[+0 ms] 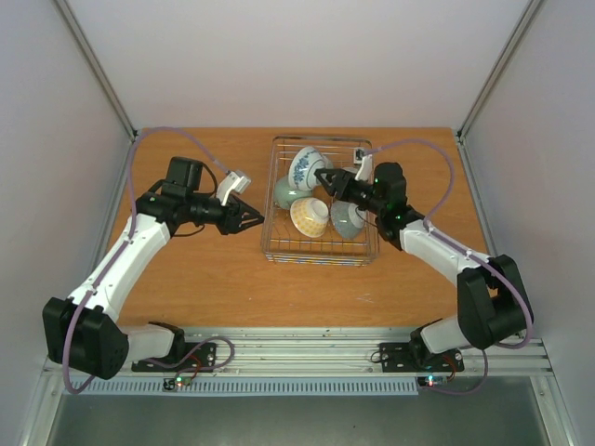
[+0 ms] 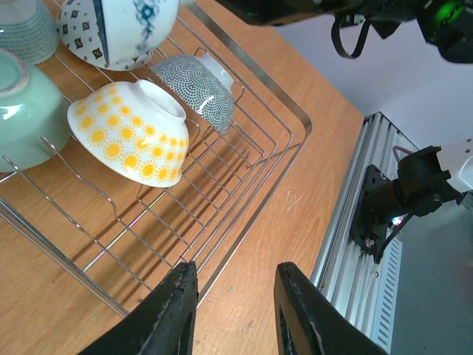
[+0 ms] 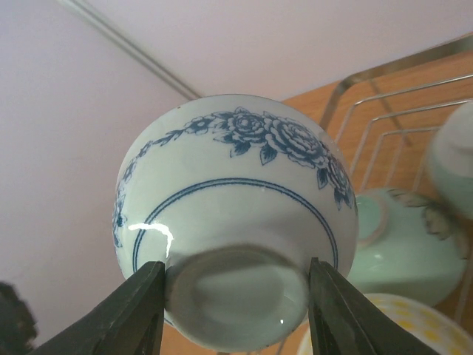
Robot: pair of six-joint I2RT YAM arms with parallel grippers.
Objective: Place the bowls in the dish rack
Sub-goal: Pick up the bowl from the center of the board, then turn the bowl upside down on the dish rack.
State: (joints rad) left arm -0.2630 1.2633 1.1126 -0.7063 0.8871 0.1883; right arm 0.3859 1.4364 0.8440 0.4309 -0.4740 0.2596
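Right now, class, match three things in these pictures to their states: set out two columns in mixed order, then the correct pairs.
1 blue-flowered bowl
2 yellow-sun bowl
3 left claw

A open and empty, beside the dish rack
B gripped by the right claw
C tipped on its side in the rack

Pairs: 1-B, 2-C, 3-A

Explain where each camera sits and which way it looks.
Top external: above, behind the robot, looking down on the silvery wire dish rack; both arms show.
Left wrist: on the left arm, facing the rack's corner; open jaws show.
Right wrist: on the right arm, facing the white blue-flowered ceramic bowl between its jaws.
Shared by all: the yellow sun-patterned ceramic bowl.
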